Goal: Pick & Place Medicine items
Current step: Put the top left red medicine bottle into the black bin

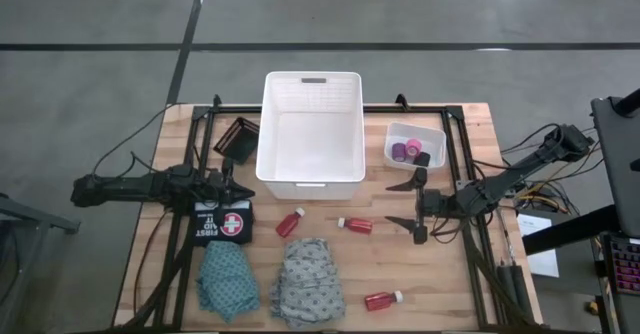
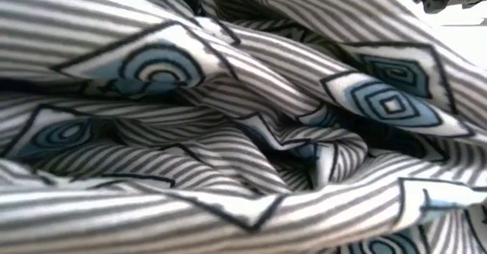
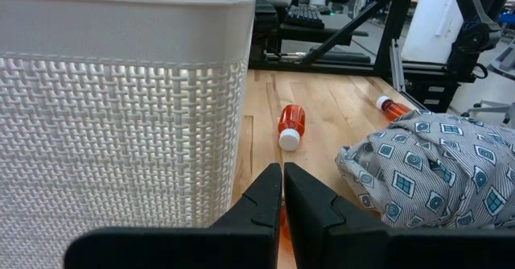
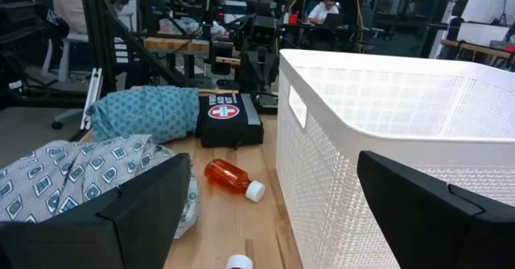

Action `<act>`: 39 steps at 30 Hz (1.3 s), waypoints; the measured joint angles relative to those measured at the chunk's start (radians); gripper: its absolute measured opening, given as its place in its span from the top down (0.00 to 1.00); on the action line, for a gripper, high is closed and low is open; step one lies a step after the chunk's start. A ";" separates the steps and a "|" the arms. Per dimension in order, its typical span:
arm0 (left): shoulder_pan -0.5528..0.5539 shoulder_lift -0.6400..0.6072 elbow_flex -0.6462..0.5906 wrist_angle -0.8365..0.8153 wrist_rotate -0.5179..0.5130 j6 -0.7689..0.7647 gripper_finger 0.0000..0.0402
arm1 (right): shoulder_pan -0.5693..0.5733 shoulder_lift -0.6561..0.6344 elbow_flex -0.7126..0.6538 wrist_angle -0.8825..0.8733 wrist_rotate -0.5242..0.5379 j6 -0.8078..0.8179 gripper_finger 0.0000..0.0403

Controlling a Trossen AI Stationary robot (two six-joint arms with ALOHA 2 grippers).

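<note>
Grey striped cloth (image 2: pixel 243 132), soft and deeply folded, filling the low view right at the lens. Right gripper (image 1: pixel 418 203) spread wide, holding nothing, high over the wooden bench (image 1: pixel 450 274) just right of the white basket (image 1: pixel 311 179). Nearest red bottle (image 1: pixel 355 225) lying on its side just left of that gripper, white cap toward the basket side; a second bottle (image 1: pixel 290 222) tilted near the basket's front edge; a third (image 1: pixel 383 299) toward the bench's front, beside the grey cloth. Bare planks open between all three. Small clear tub (image 1: pixel 414 142) behind the right gripper, with purple, pink and black rolls inside. Left gripper (image 1: pixel 236 187) pinched fully together and empty, beside the basket's woven-textured wall (image 3: pixel 121 124), above a black first-aid pouch (image 1: pixel 223 220). Teal cloth (image 1: pixel 226 281) crumpled at front left.
</note>
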 joint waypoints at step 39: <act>0.000 0.226 0.242 -0.224 -0.026 -0.119 0.95 | 0.000 0.000 0.002 0.001 0.000 0.000 0.12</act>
